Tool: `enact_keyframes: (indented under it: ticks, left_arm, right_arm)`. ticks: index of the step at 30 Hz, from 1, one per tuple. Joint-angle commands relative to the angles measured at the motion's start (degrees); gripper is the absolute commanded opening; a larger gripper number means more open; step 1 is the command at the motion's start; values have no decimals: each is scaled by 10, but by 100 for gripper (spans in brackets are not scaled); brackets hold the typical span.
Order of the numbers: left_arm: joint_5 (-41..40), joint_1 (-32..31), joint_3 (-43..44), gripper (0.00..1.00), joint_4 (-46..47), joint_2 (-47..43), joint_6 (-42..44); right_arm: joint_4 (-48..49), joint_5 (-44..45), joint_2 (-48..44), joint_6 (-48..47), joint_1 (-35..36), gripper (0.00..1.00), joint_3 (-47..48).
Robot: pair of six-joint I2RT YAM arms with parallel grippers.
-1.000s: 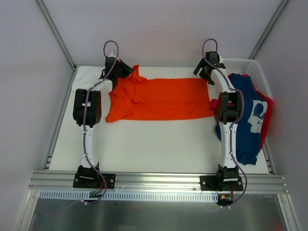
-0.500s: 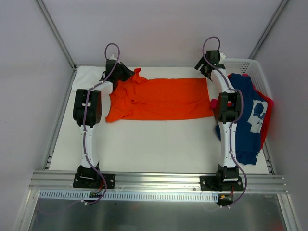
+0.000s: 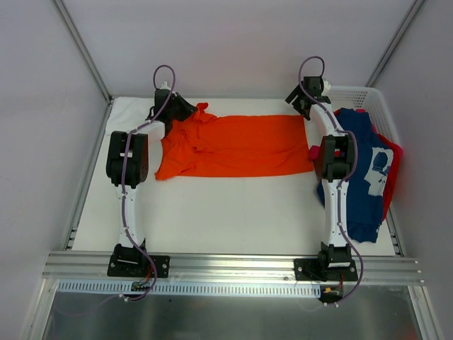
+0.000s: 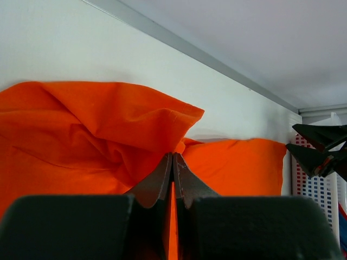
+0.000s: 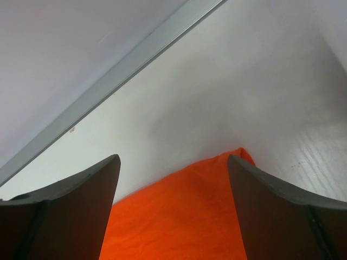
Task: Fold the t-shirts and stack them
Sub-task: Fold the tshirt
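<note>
The bright orange t-shirt (image 3: pixel 233 145) lies spread across the far half of the table, bunched at its left end. My left gripper (image 3: pixel 190 110) is shut on a fold of that bunched end; in the left wrist view the closed tips (image 4: pixel 173 157) pinch orange cloth (image 4: pixel 81 124). My right gripper (image 3: pixel 299 105) is open and empty, just above the shirt's far right corner (image 5: pixel 236 157). The navy t-shirt with white print (image 3: pixel 364 173) and a pink-red one (image 3: pixel 395 159) lie in the basket on the right. The white t-shirt lies folded at the table's far left corner.
The white lattice basket (image 3: pixel 368 95) stands along the right edge of the table. Grey walls and an aluminium frame rail (image 5: pixel 124 70) close off the back. Both arms reach to the far edge of the white table (image 3: pixel 212 212).
My right gripper has moved a little farther back at the shirt's far right corner. My left gripper has come down slightly, still holding the bunched cloth.
</note>
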Motion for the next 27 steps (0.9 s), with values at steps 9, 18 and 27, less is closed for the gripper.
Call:
enact_keyframes:
  ticks: [9,18,27]
  left_arm:
    - [15,7,-7,0,36,-38,10]
    - [25,8,-10,0,44,-33,-2]
    - [25,8,-26,0,51,-38,0]
  right_arm:
    - [-29,37,-60,47,-31,89,-96]
    - [-48,58,-99,32,-27,91,-117]
    - [-45,-21,-27,89,-37,88,-83]
